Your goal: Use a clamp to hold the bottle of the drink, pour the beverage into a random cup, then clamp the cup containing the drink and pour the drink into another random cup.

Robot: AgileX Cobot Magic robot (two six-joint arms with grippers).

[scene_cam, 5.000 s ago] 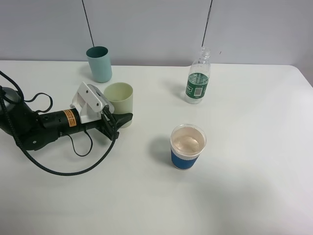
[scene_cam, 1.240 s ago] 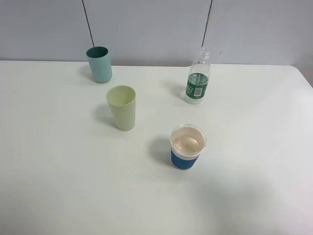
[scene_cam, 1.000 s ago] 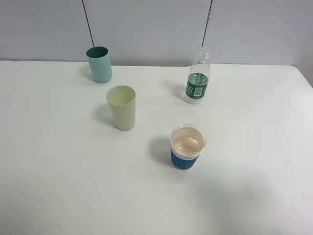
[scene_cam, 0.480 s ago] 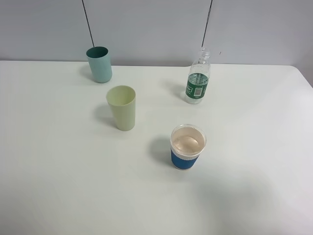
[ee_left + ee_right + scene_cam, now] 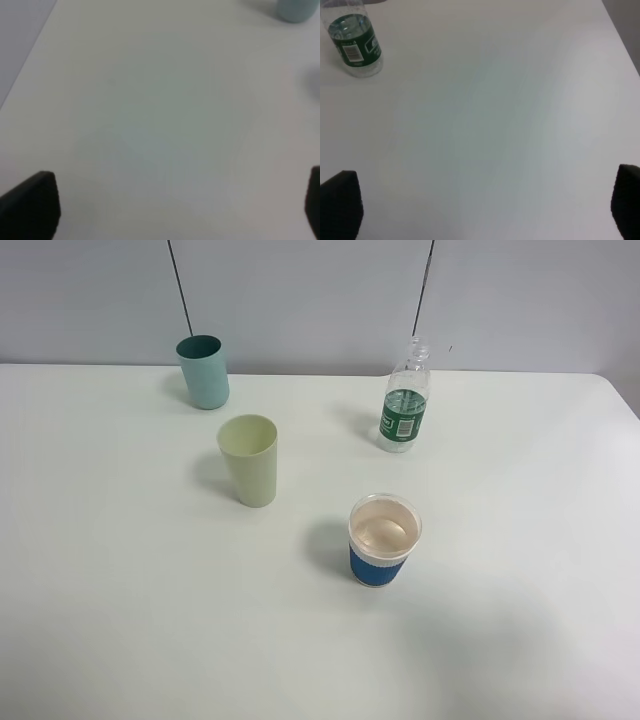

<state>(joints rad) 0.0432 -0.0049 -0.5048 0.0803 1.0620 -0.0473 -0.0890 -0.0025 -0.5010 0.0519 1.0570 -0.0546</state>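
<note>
Exterior high view: neither of my arms shows. On the white surface (image 5: 120, 590) stand four things, all upright and apart from one another. The bottle of the drink (image 5: 405, 400) is at the far right-centre, cap off, with a little clear beverage (image 5: 404, 443) at its base. The pale yellow-green cup (image 5: 250, 460) stands left of centre. The blue-banded cup (image 5: 384, 540) stands nearer the front, right of centre; its inside looks pinkish-beige, and I cannot tell its liquid level. A teal cup (image 5: 203, 371) stands at the far left, near the wall (image 5: 320, 300).

Left wrist view: my left jaws (image 5: 175, 207) stand wide, the two dark fingertips (image 5: 30, 205) at opposite edges of the picture, nothing between them but bare surface. The teal cup's base shows blurred at one corner.

Right wrist view: my right jaws (image 5: 485, 207) stand wide too, holding nothing. The bottle stands well apart from them, green label facing the camera.
</note>
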